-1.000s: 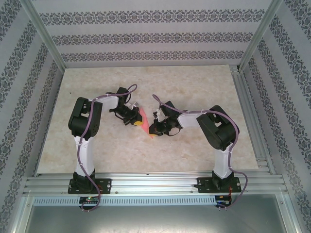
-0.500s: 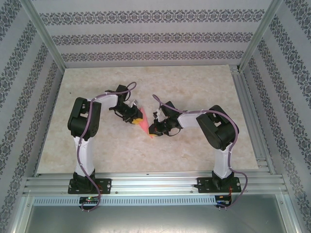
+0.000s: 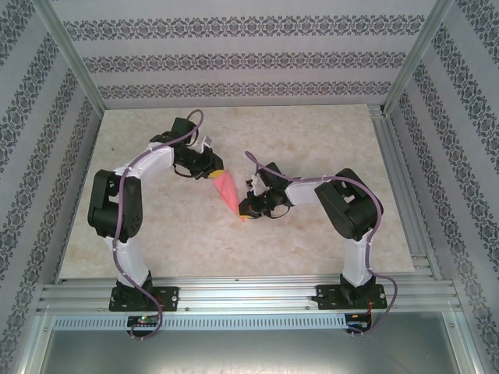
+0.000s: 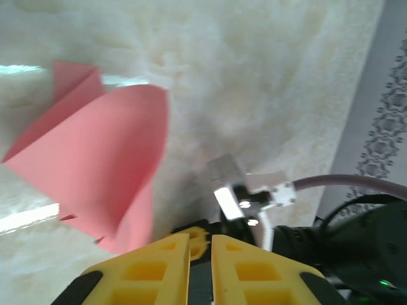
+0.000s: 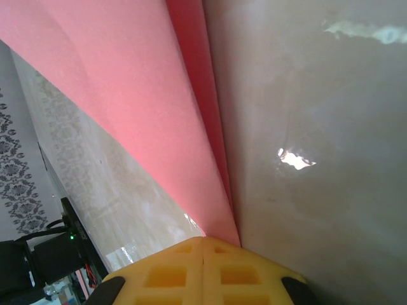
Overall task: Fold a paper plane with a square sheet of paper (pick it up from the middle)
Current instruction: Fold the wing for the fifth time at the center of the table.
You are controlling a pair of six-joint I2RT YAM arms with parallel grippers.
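Pink-red paper plane (image 3: 227, 189), slim, lengthwise-creased, midway across beige marbled table (image 3: 312, 132); near pointed tip pinched by closed right gripper (image 3: 245, 213), probably anchoring it. Beside wide far end, left gripper (image 3: 212, 173), fingers (image 4: 159, 267) narrowly parted, empty, seemingly readying a regrip.

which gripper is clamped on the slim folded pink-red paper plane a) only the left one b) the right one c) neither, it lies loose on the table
b: in the right wrist view the slim folded pink-red paper plane narrows down to its tip, which is pinched in the shut right gripper.
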